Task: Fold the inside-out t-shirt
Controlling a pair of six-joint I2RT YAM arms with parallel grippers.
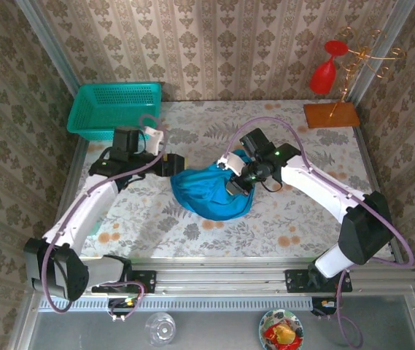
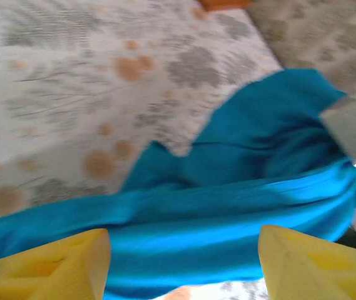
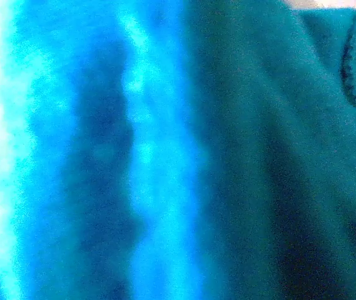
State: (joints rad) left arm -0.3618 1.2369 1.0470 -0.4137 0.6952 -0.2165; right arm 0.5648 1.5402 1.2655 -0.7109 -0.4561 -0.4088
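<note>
Right claw (image 1: 235, 181) grips the bunched teal-blue cotton t-shirt (image 1: 206, 195); the open left claw (image 2: 183, 240) should catch a hem.

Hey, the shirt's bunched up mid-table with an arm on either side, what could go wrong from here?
1. The t-shirt lies in a crumpled heap. The right tool seems clamped in its upper right, while the left tool is open by its left edge. A pull may drag the whole heap instead of spreading it.
2. In the right wrist view the cloth is close and blurred. Several layers may be pinched, giving a twisted fold.
</note>
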